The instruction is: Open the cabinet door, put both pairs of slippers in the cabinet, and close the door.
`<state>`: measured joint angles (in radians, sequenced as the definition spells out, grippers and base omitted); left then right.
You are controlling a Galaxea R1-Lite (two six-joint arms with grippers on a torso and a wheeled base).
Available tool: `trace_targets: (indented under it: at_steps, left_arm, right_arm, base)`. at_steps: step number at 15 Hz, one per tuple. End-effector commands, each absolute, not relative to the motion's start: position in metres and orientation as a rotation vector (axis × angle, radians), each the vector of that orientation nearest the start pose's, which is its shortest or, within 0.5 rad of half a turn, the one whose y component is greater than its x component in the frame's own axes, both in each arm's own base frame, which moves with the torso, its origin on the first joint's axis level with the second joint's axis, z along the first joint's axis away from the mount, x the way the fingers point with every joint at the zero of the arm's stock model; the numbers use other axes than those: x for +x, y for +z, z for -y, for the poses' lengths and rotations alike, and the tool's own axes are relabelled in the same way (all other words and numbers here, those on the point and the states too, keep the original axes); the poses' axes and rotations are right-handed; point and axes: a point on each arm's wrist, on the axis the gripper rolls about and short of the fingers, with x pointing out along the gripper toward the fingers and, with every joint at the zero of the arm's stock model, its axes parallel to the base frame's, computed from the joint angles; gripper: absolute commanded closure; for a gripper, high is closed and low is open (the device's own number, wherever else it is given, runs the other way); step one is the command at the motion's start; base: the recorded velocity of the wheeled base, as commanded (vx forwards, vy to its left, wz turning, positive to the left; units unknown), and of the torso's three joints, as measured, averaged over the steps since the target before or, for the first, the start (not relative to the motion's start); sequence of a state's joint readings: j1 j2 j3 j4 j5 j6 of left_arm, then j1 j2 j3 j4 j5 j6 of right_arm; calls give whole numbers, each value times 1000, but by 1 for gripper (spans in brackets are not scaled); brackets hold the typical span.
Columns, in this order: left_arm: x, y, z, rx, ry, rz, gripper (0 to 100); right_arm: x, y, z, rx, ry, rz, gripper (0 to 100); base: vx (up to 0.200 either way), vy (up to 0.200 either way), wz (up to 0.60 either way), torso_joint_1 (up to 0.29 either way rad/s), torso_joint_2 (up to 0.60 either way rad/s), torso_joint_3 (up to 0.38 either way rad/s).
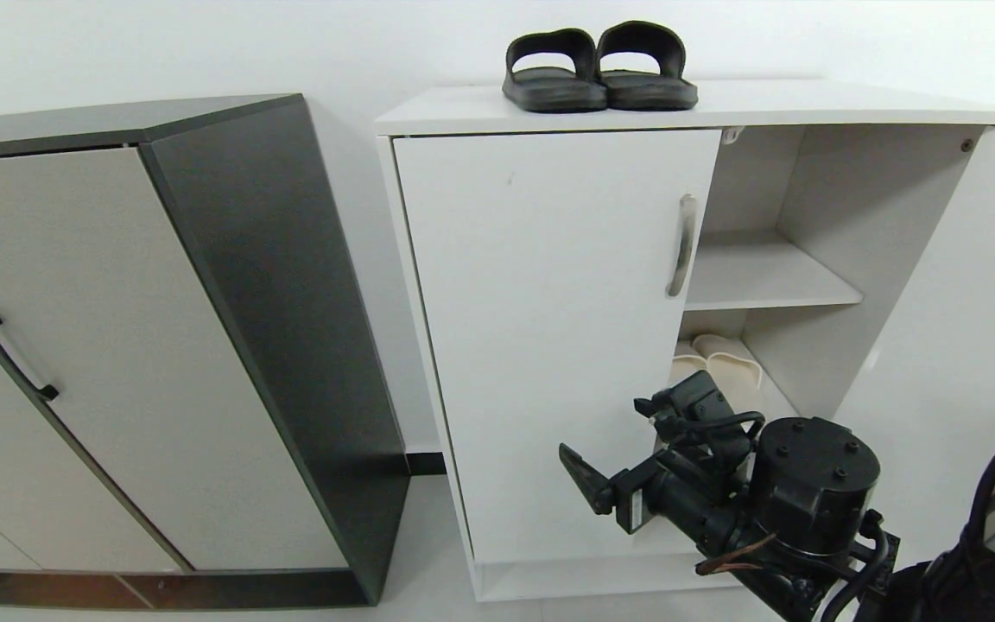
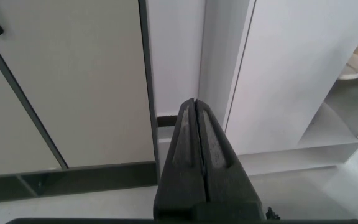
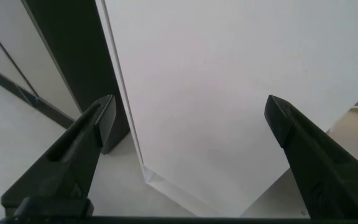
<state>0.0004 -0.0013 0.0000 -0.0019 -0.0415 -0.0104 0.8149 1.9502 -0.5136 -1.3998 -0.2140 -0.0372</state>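
We see the white cabinet [image 1: 808,104] across the centre and right of the head view. Its left door [image 1: 541,345] is shut and flush, with a metal handle [image 1: 681,246] along its right edge. The right door [image 1: 964,302] stands wide open at the right edge of the frame, so the right half of the cabinet is open to the front. Inside, a shelf [image 1: 765,276] splits that opening into an upper and a lower compartment. The cream slippers [image 1: 726,358] lie side by side in the lower one, partly hidden by the shut door's edge. The black slippers [image 1: 598,69] sit on the cabinet's top at the top centre of the frame, side by side and near the front edge.

The right gripper [image 1: 614,432] hangs at the lower centre, before the lower part of the shut door, its fingers spread wide and grasping nothing. The left gripper [image 2: 195,115] has its fingers clenched together with nothing between them.

At the left of the frame stands a dark grey cabinet [image 1: 273,302] with a pale door and a black handle [image 1: 18,354]. It is apart from the white one. The narrow gap between them shows the white wall [image 1: 204,43] and a dark baseboard [image 1: 426,463]. The floor [image 1: 428,561] is pale and smooth.
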Motion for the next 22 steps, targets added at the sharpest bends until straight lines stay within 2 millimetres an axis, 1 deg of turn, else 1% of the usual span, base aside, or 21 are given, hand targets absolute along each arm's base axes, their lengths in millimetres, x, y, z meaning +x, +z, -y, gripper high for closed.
trace_targets:
  at_steps: [1,4,9,16,22]
  left_arm:
    - [-23,76,1,-11,-40,3,100]
    - [-23,76,1,-11,-40,3,100]
    - [-23,76,1,-11,-41,3,100]
    - [-23,76,1,-11,-40,3,100]
    - [-23,76,1,-11,-41,3,100]
  right_arm:
    - [217,110,-224,-57,603,-24,0]
    - [217,109,-224,-59,603,-26,0]
    - [217,109,-224,-59,603,-26,0]
    - [217,109,-224,-59,603,-28,0]
    - [216,109,-224,-60,605,-29,0]
  base:
    - [0,0,0,12,-178,-168]
    - [0,0,0,28,-222,-305]
    - [0,0,0,95,-498,-343]
    - [0,0,0,152,-467,-320]
    - [0,0,0,194,-494,-307]
